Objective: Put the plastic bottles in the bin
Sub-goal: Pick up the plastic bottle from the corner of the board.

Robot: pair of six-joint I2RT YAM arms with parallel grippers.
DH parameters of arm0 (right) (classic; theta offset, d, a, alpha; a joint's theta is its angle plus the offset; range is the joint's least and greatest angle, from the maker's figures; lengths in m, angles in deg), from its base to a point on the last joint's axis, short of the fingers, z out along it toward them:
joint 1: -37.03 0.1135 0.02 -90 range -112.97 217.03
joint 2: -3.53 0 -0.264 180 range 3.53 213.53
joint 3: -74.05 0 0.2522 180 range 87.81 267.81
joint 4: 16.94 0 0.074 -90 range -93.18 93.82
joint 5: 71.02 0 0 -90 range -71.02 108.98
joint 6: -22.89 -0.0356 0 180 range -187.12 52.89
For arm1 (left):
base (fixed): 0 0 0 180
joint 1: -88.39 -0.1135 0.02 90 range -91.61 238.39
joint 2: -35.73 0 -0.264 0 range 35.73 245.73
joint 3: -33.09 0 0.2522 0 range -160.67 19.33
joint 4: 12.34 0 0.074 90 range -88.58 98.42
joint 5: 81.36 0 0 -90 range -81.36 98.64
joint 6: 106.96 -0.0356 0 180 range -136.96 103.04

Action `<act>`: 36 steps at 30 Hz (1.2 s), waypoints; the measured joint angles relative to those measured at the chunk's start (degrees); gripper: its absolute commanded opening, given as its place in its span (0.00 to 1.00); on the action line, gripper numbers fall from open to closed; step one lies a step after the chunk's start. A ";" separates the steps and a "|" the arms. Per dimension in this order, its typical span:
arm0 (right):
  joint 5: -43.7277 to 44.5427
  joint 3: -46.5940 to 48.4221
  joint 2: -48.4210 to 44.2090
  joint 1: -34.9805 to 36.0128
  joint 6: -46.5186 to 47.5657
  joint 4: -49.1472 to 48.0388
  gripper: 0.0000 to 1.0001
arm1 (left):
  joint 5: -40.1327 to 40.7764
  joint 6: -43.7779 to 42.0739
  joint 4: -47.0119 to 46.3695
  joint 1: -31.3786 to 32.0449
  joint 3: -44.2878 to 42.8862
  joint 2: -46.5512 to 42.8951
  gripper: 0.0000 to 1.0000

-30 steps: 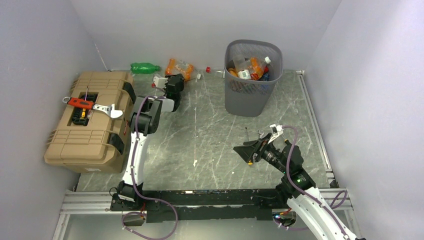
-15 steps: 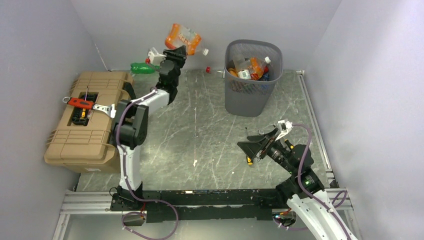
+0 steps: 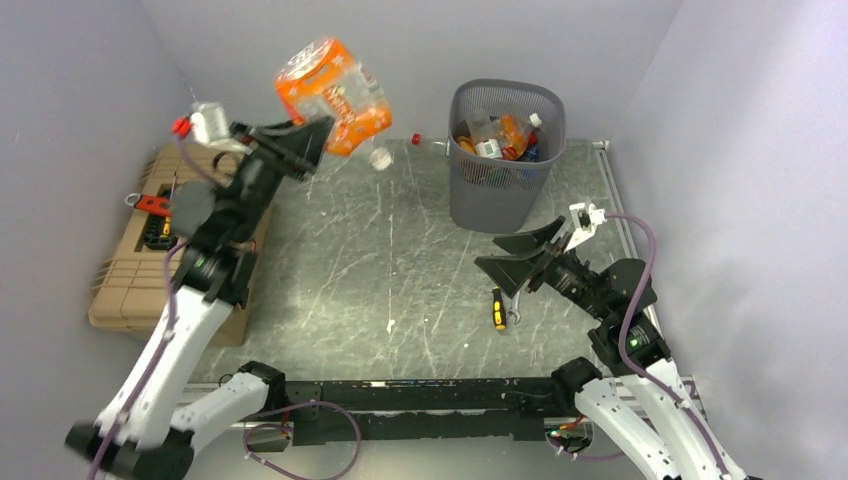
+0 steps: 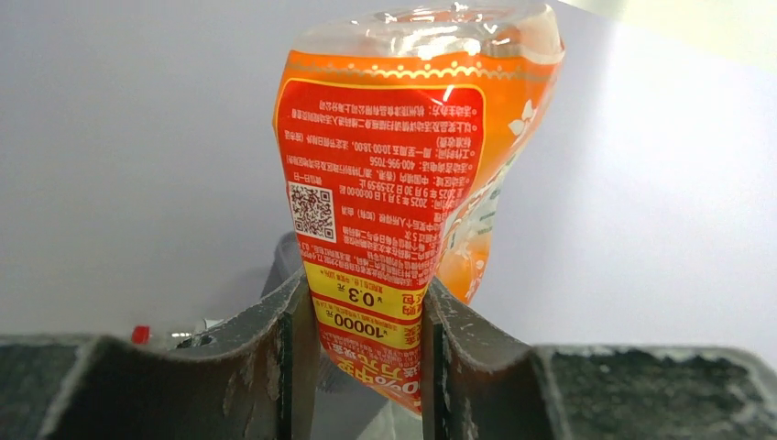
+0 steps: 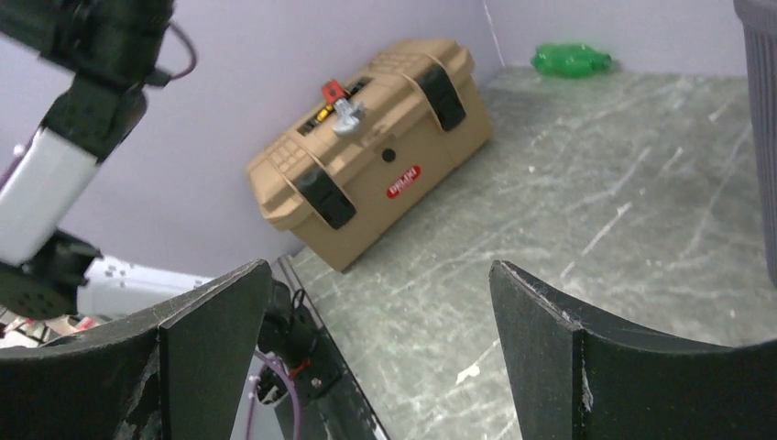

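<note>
Bin [image 3: 500,205] holds several bottles [image 3: 497,136], left pincer [image 4: 360,321] grips orange bottle [image 3: 335,90] aloft, right pincer [image 3: 515,255] wide and empty, green bottle [image 5: 570,60] and red-capped bottle [image 3: 430,143] left on desk [image 3: 400,260].

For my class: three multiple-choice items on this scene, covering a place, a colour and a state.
1. The right gripper is: A. open and empty; B. shut on a bottle; C. shut, empty.
2. The label on the held bottle in the left gripper is: A. blue; B. orange; C. green.
3. The green bottle lies: A. in the left gripper; B. in the right gripper; C. on the table by the far wall.
Answers: A, its fingers are wide apart, nothing between; B, the left wrist view shows orange; C, the right wrist view shows it there.
</note>
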 measured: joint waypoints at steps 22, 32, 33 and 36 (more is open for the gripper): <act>9.29 12.68 25.31 29.11 9.22 -14.82 0.94 | -28.50 -0.83 13.14 1.73 12.44 -15.34 0.00; 14.38 12.68 27.23 30.16 11.30 -15.87 0.88 | -28.89 6.01 7.28 1.73 14.43 -17.92 0.00; 14.08 12.70 27.45 30.16 11.23 -16.13 0.86 | -28.92 6.23 6.64 1.73 14.60 -18.14 0.00; 12.72 13.25 28.89 30.42 11.02 -17.03 0.77 | -29.09 6.91 5.40 1.70 14.95 -17.99 0.00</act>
